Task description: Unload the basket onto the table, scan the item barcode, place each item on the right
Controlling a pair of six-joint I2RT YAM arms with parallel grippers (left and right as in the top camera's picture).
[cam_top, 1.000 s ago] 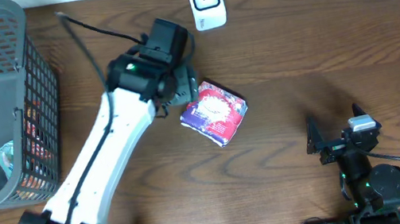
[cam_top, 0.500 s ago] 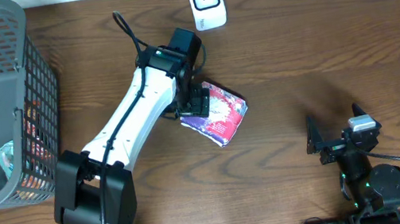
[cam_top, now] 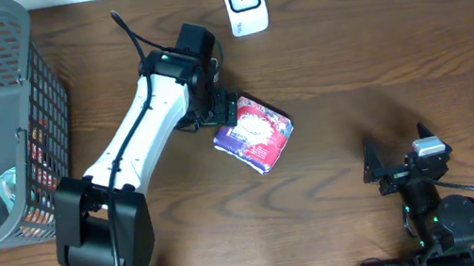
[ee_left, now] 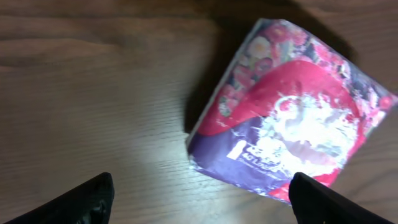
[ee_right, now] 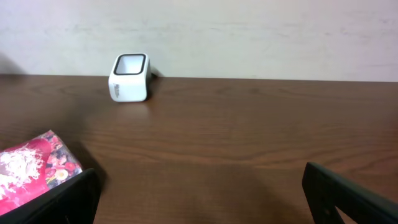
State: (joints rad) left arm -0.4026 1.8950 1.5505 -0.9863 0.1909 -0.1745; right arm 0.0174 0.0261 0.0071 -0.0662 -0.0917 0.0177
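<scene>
Left hand (ee_left: 200, 198), fingers (ee_left: 81, 200) apart, hangs over packet (ee_left: 292, 118) on brown wooden table (ee_left: 81, 93); pale wall (ee_right: 249, 31) behind.

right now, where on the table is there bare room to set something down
Bare wood: the wide stretch right of the packet, between scanner and right hand. Crowded: between basket and packet, where the left hand and its arm sit.

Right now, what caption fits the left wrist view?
Open left tool poised above a pink-and-purple packet lying on the wooden table.
</scene>
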